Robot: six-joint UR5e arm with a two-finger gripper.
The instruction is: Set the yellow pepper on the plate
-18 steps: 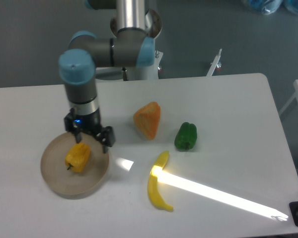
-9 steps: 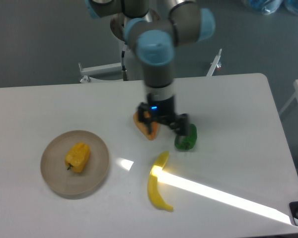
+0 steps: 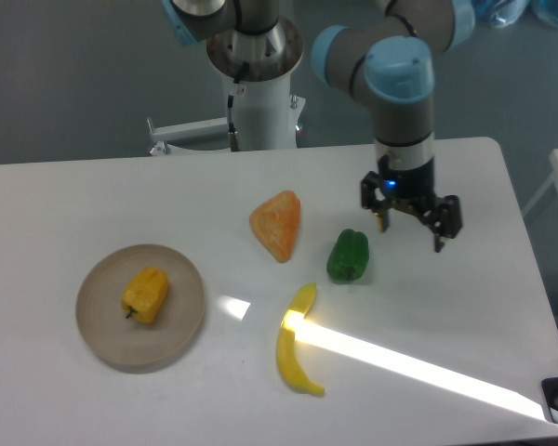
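— Four pieces of produce sit in front of you. Which one matters?

— The small lumpy yellow-orange pepper [image 3: 146, 295]. You find it lying on the round beige plate [image 3: 98, 325] at the left of the white table [image 3: 93, 200], its short dark stem pointing toward the lower left. It rests close to the plate's centre, inside the low rim.

— And where is your pincer?

— Your black two-finger pincer [image 3: 412, 230] hangs on the far right side, well apart from the plate. Its fingers are spread wide, with nothing between them. A small blue light glows on the wrist just above it. The fingertips hover well above the table.

— What lies between the two?

— You have the glossy green pepper [image 3: 349, 255] just left of the pincer, close but not touching. Farther left sits the orange triangular wedge [image 3: 277, 223], standing apart from the green pepper. Below them the long curved yellow banana [image 3: 296, 342] lies near the table's front, and a bright streak of light [image 3: 418, 367] runs from its middle toward the lower right corner. A smaller bright patch sits between the banana and the plate.

— Anything behind?

— The arm's grey base column [image 3: 258, 102] stands at the table's back edge.
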